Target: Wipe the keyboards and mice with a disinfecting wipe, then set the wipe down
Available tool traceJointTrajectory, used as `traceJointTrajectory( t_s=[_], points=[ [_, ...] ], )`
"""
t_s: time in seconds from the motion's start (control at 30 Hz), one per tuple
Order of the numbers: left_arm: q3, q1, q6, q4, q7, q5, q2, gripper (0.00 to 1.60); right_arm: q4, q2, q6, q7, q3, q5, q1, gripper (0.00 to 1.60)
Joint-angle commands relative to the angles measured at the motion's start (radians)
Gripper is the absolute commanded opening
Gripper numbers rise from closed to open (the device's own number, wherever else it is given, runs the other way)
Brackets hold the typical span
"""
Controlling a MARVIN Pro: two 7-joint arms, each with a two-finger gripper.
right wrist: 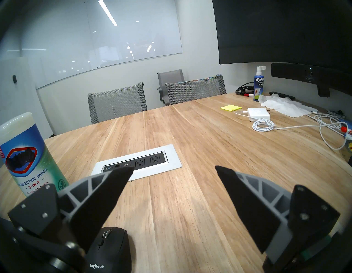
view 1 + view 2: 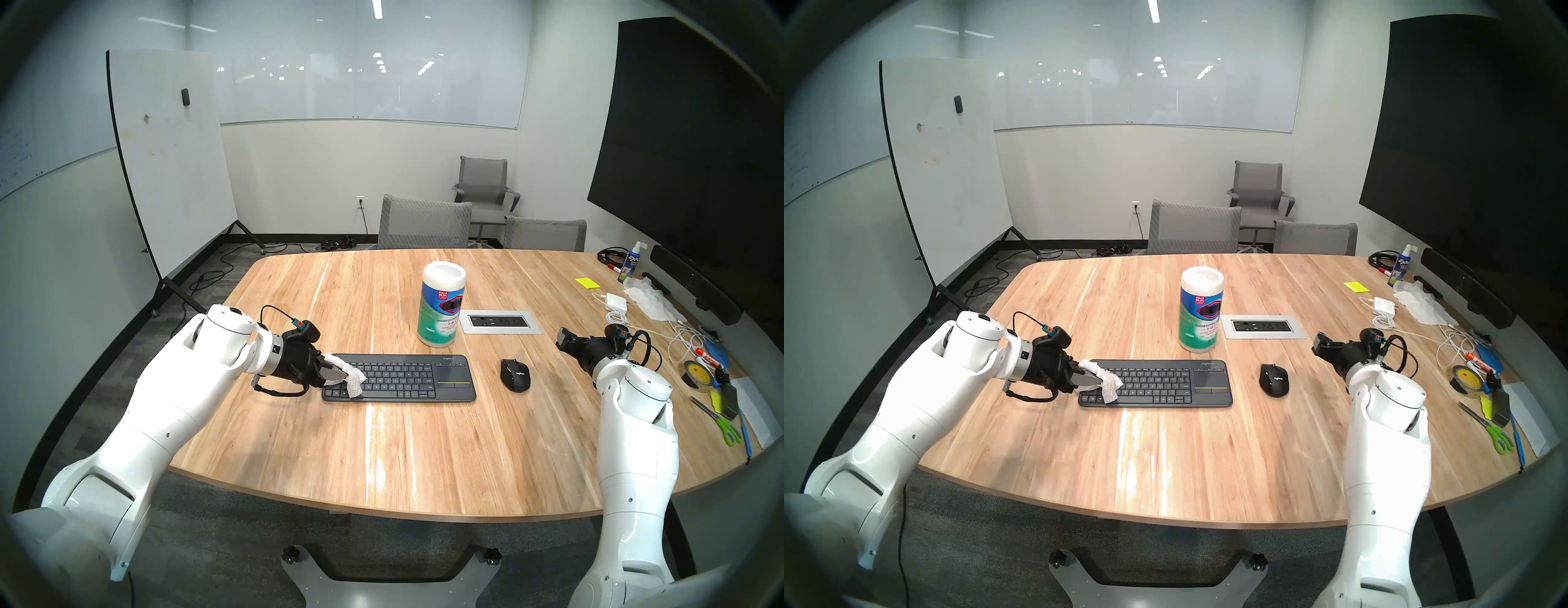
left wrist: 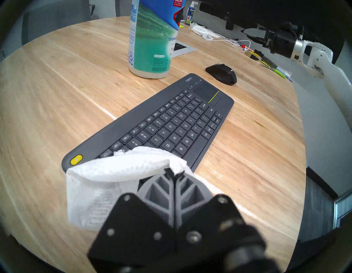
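The thin white dotted disinfecting wipe (image 2: 351, 378) hangs crumpled from the left claw (image 2: 335, 368), whose jaws are pinched together on it, over the left end of the flat dark grey Logitech keyboard (image 2: 403, 378); in the left wrist view the wipe (image 3: 114, 183) drapes beside the keyboard's yellow corner button (image 3: 76, 159). The keyboard lies on the light wooden table (image 2: 382, 458). The small black rounded mouse (image 2: 514, 373) sits to its right, apart from it. Behind the keyboard stands the tall white canister with a teal-blue label (image 2: 441, 310). The right claw (image 1: 174, 170) hovers above the table, jaws spread wide and holding nothing, with the mouse (image 1: 108, 249) just below it.
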Motion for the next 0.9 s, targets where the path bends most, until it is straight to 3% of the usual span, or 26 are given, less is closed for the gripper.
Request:
traceJointTrajectory(
  t_s=[0.0, 0.4, 0.87],
  points=[
    [-0.004, 0.003, 0.002, -0.002, 0.001, -0.008, -0.01, 0.0, -0.023, 0.001, -0.002, -0.003, -0.001, 0.001, 0.011, 1.6],
    [-0.012, 0.025, 0.0, -0.002, 0.009, -0.016, -0.022, 0.0, -0.023, 0.001, -0.002, -0.003, -0.001, 0.001, 0.011, 1.6],
    [0.024, -0.06, -0.041, 0.126, 0.018, -0.002, -0.078, 0.0, -0.022, 0.001, -0.003, -0.002, -0.001, 0.001, 0.012, 1.6]
  ],
)
